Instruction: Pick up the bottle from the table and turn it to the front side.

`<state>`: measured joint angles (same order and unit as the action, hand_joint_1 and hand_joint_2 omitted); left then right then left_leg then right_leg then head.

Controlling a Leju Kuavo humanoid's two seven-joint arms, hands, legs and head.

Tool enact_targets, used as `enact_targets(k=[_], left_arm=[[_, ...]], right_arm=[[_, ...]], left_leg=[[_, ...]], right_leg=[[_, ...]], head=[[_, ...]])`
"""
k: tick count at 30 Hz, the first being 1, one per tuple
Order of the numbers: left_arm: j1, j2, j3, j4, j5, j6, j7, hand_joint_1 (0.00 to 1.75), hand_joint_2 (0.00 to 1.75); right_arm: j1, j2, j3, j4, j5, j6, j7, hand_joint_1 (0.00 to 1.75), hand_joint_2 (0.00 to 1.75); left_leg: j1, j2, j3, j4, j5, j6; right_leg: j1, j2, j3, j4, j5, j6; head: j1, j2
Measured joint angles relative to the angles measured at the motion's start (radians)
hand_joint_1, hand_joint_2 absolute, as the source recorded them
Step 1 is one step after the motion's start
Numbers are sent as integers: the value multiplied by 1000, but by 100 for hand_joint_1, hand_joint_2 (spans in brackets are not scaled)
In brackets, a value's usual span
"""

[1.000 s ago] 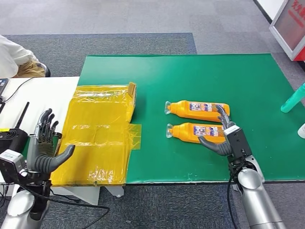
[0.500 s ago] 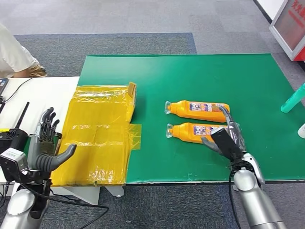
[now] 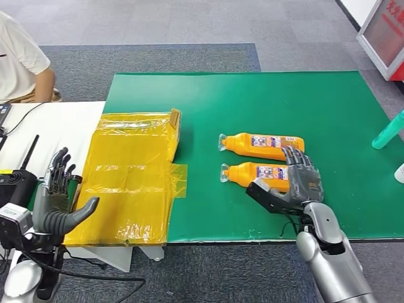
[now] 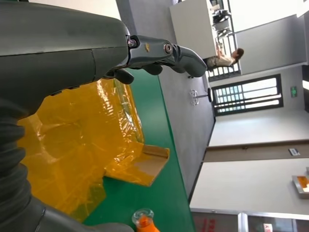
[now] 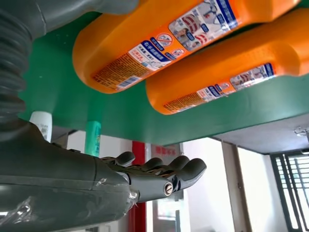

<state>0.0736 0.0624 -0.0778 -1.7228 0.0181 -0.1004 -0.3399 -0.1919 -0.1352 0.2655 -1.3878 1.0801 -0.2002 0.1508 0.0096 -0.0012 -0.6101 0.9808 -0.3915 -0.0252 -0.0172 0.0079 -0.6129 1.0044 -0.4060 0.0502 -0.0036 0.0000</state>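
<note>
Head view: right hand open over near bottle by mat edge

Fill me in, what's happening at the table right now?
Two orange bottles lie side by side on the green mat. The right hand is at the base end of the nearer bottle, fingers apart, not gripping it yet. The farther bottle lies untouched. The left hand hovers open beside the yellow taped box. A person sits at the far left.

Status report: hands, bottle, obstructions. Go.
Right hand open at near orange bottle, no grip. Left hand open, idle. Second orange bottle close alongside.
</note>
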Motion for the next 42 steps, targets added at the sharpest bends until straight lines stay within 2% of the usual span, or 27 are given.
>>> enact_targets(k=[10,16,27,42], left_arm=[[-1,-16,11,-4,2,-37,0,0,175],[-15,-18,9,-4,12,-59,-4,0,175],[-15,-18,4,-9,14,-71,-16,0,175],[2,-18,6,-36,14,-79,-26,0,175]], right_arm=[[-27,-1,30,52,-2,24,-9,0,175],[-99,-9,26,184,-56,61,-37,0,175],[-198,-32,11,354,-69,103,-14,0,175],[-220,-61,-23,403,-66,126,-4,0,175]], left_leg=[[0,0,0,0,0,0],[0,0,0,0,0,0],[0,0,0,0,1,1],[0,0,0,0,1,1]], right_leg=[[0,0,0,0,0,0],[0,0,0,0,0,0],[0,0,0,0,1,1],[0,0,0,0,1,1]], head=[[0,0],[0,0],[0,0],[0,0]])
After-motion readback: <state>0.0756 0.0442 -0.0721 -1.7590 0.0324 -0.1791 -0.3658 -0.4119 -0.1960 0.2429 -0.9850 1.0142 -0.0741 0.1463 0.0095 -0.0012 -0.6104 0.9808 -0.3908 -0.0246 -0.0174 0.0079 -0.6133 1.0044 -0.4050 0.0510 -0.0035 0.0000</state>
